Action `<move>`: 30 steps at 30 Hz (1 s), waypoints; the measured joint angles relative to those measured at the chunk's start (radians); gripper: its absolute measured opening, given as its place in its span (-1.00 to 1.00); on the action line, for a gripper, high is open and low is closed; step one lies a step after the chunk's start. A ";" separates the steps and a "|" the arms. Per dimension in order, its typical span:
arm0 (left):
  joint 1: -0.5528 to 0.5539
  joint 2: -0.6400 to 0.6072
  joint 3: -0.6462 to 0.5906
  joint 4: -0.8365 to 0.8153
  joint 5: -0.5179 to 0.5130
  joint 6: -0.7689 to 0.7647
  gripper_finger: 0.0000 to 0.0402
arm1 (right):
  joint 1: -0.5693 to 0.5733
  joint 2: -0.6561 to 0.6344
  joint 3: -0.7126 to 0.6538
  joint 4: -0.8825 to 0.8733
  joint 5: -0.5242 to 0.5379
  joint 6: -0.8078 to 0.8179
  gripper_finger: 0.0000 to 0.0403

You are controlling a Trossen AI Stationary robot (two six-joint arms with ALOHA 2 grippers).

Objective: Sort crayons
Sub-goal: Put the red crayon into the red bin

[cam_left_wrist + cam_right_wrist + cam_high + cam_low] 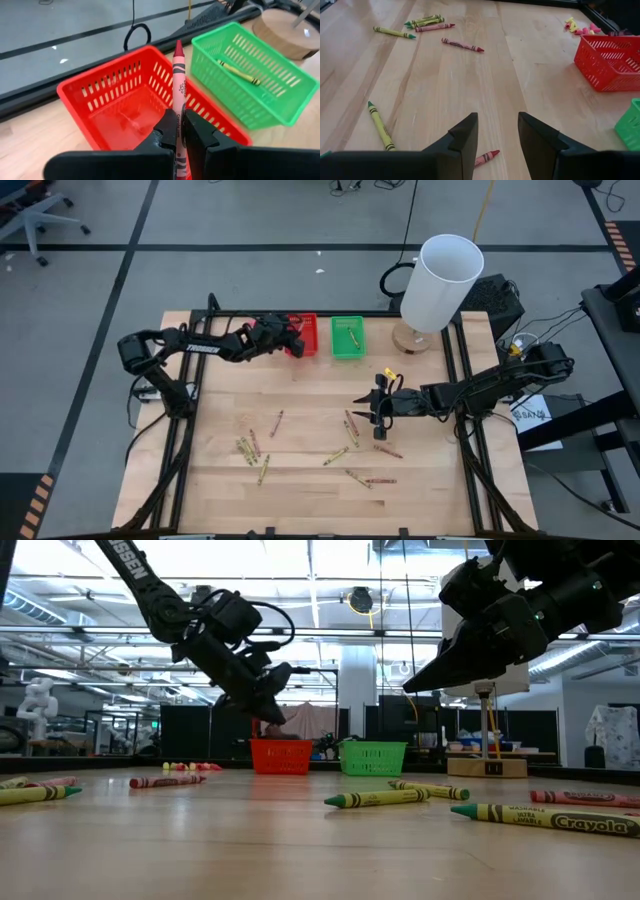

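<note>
Crayons (300, 452), thin paper-wrapped sticks in red and yellow-green, lie scattered across the lower centre of the pale wooden table (220, 390) in the high view. Left gripper (177, 131), upper centre, pinches 1 red crayon (178, 80) upright over the lattice-walled red basket (95, 92). 1 yellow-green crayon (239, 73) lies in the adjacent green basket (280, 107). Right gripper (497, 132), centre right, hangs empty with its fingers parted above the scattered sticks.

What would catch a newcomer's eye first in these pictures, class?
The left gripper holds a red crayon over the red basket at the table's far edge. Beside it, the green basket holds one yellow-green crayon. The right gripper hangs open over loose crayons scattered across the wood.
</note>
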 joint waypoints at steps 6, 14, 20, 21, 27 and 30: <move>0.000 0.000 0.000 -0.021 0.000 0.007 -0.93 | 0.000 0.000 0.000 0.000 0.000 -0.001 -0.37; 0.000 0.000 0.000 -0.037 -0.009 0.031 -0.93 | 0.000 0.000 0.000 0.000 -0.001 0.000 -0.37; 0.000 0.000 0.000 -0.038 -0.013 0.024 -0.93 | 0.000 0.000 0.000 0.000 -0.001 0.000 -0.37; 0.000 0.000 0.000 -0.038 -0.017 0.019 -0.93 | 0.000 0.000 0.000 0.000 -0.001 0.000 -0.37; -0.002 0.000 0.000 -0.041 -0.025 -0.029 -0.93 | 0.000 0.000 0.000 -0.003 -0.001 0.000 -0.37; -0.002 0.000 0.000 -0.041 -0.026 -0.029 -0.86 | 0.000 0.000 0.000 -0.010 -0.002 0.000 -0.37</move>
